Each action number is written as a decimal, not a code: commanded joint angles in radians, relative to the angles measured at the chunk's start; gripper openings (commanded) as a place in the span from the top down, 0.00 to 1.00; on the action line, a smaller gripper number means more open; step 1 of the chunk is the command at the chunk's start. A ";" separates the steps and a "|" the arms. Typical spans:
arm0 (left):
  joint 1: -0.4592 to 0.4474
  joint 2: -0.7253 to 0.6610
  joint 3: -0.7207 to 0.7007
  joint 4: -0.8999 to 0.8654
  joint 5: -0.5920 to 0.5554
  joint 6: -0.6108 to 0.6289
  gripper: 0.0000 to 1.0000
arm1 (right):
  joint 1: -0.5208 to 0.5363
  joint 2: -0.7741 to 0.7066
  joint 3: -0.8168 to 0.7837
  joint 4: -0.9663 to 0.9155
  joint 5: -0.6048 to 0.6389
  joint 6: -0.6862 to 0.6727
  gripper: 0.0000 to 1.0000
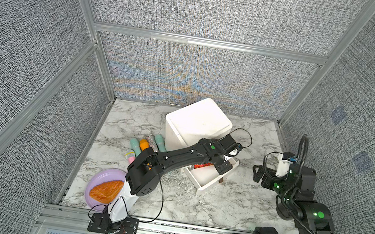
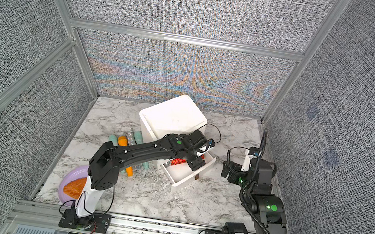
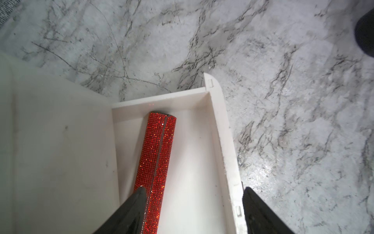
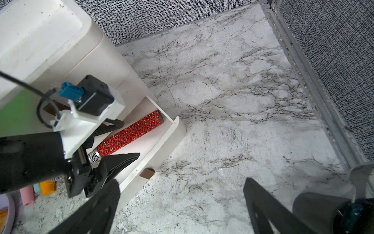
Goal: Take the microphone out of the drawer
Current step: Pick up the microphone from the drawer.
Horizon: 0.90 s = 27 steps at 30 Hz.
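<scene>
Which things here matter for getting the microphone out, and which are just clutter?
Job: red microphone, open drawer, white cabinet, left end effector.
Lying about: loose microphones beside the cabinet, purple plate, pastry.

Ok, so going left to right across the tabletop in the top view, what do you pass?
purple plate → heap of pastel microphones → white drawer unit → right gripper
</scene>
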 commanded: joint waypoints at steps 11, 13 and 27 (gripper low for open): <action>-0.003 0.136 0.153 -0.119 -0.132 0.020 0.32 | -0.010 -0.036 0.000 -0.007 -0.012 -0.007 0.02; -0.003 0.150 0.162 -0.130 -0.140 0.020 0.33 | -0.010 -0.039 0.000 -0.007 -0.013 -0.007 0.02; -0.010 0.258 0.237 -0.217 -0.232 0.014 0.30 | -0.009 -0.046 -0.003 -0.003 -0.022 -0.011 0.02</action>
